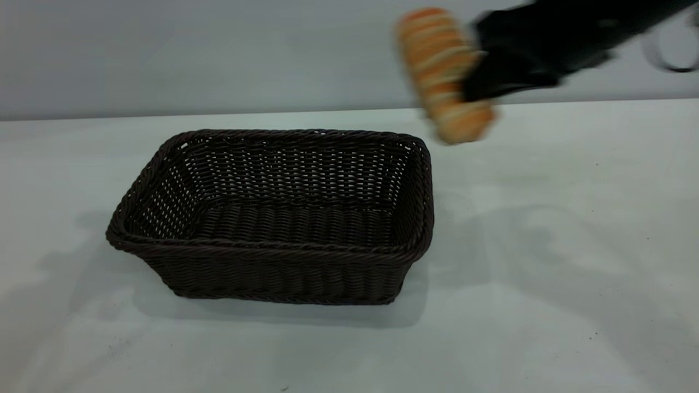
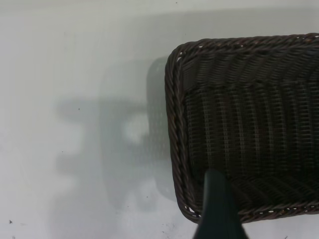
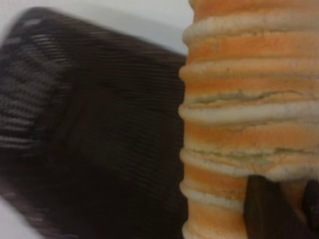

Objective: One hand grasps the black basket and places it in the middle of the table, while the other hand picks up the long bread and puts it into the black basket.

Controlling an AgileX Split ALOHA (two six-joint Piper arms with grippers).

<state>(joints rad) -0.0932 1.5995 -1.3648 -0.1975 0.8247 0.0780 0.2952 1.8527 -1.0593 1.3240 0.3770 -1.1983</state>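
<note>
A: Exterior view, item one: we log the black basket (image 1: 273, 218) empty, standing near the middle of the table (image 1: 573, 262). Item two: the long bread (image 1: 443, 73) is held in the air, beyond the basket's right corner, with the right gripper (image 1: 474, 76) pinching its side.

B: Handling?

A: We judge the bread light and soft, so a mid-length hold suits it. The basket looks stiff and is best taken by its braided rim.

B: Left wrist view?

A: One dark finger (image 2: 217, 209) of the left gripper shows over the basket's rim (image 2: 175, 124). Whether it is spread we cannot tell.

B: Right wrist view?

A: Bread (image 3: 249, 114) is close up, the basket (image 3: 94, 129) to its left. Nothing blocks the way.
</note>
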